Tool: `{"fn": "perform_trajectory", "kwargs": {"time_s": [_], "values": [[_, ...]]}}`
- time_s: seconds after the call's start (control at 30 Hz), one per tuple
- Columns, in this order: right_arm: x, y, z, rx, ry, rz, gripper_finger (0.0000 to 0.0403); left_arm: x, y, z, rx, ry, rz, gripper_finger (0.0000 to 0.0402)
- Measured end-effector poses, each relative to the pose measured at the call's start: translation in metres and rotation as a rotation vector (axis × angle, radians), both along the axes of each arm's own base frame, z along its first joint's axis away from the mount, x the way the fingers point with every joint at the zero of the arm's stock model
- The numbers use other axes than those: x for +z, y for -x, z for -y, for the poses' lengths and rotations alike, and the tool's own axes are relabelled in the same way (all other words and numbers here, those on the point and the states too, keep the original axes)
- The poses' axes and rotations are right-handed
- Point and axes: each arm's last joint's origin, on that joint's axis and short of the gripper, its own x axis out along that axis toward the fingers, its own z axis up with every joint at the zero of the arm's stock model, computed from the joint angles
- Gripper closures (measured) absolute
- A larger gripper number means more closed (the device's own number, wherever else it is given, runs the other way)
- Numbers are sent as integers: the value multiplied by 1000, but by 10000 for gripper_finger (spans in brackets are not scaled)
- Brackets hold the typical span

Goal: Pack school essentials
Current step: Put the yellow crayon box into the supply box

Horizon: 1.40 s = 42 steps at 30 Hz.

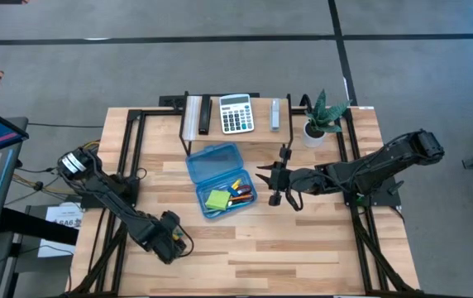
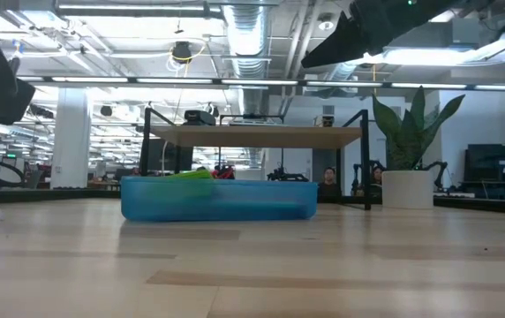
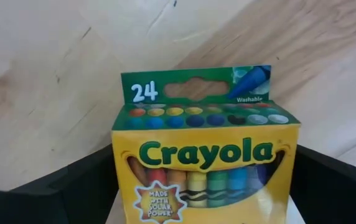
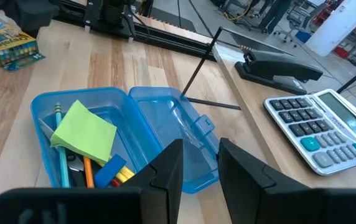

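The yellow-green crayon box sits between my left gripper's dark fingers, near the table's near left part; it also shows far off in the right wrist view. The open translucent blue case lies mid-table. Its tray holds the lime sticky-note pad, a teal pen, an orange pencil and a small blue eraser. My right gripper hovers just right of the case, open and holding nothing. My left gripper is starting to close on the crayon box between its two fingers, one beside each narrow side wall. The box's printed front faces the wrist camera and its green top flap points away from the wrist. Whether the box touches the table cannot be told.
A raised wooden shelf at the far edge carries a grey-white calculator, a black stapler and other small items. A potted plant stands at the far right. Bare wood lies near and left of the case. People show in the room behind.
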Motion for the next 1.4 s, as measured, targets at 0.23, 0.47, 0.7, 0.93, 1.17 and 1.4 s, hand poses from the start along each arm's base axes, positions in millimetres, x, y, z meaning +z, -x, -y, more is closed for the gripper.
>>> {"fn": "perform_trajectory", "kwargs": {"time_s": [0.23, 0.47, 0.7, 0.93, 1.17, 1.4], "values": [[0, 0, 0, 0, 0, 0, 283, 7, -1, 1, -35, -28, -19, 27], [0, 0, 0, 0, -1, 2, 283, 13, -8, 1, -88, -23, -8, 53], [0, 0, 0, 0, 0, 1, 283, 13, -12, -3, -109, -5, -22, 79], [0, 0, 0, 0, 0, 1, 283, 20, -21, -6, -171, 25, -39, 90], [0, 0, 0, 0, 0, 1, 283, 45, -40, -6, -265, 21, 9, 90], [0, 0, 0, 0, 0, 0, 283, 86, -70, -22, -440, -164, 97, 90]]}}
